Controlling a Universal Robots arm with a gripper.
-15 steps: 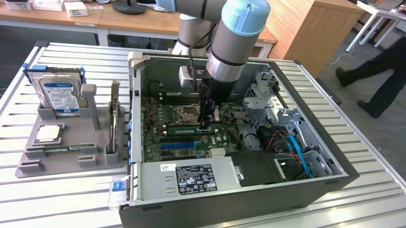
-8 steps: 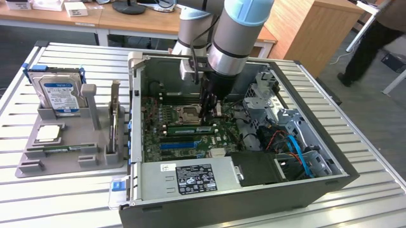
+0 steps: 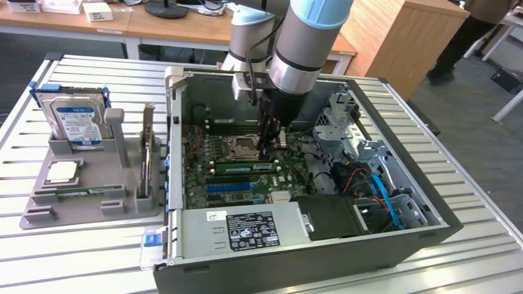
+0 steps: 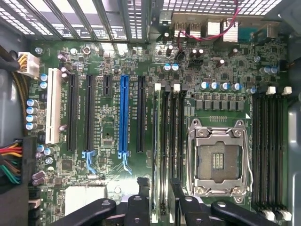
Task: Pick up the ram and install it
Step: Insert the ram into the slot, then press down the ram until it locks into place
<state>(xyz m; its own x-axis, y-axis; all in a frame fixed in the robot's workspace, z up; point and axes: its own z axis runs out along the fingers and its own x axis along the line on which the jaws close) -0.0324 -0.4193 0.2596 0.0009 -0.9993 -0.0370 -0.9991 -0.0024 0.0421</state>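
In your wrist view the gripper [image 4: 161, 184] sits closest, its two black fingers [image 4: 143, 193] standing wide on either side of the ram [image 4: 162, 141]. You see the ram edge-on here, in the memory slots just beside the open CPU socket [image 4: 220, 157]. There is a gap between each finger and the stick, so nothing is gripped. Further along the motherboard [image 4: 188, 70] you get the blue slot [image 4: 123, 115] and the black expansion slots. The exterior view gives you what the wrist view cannot: the ram [image 3: 244, 166] shown side-on as a green strip in its slot, with the gripper [image 3: 271, 153] reaching down at its end towards the exterior view's right, inside the open case [image 3: 327, 257]. Beyond the case, on the exterior view's left, a grey tray [image 3: 49, 211] holds a hard drive [image 3: 78, 119] and an upright expansion card [image 3: 147, 156].
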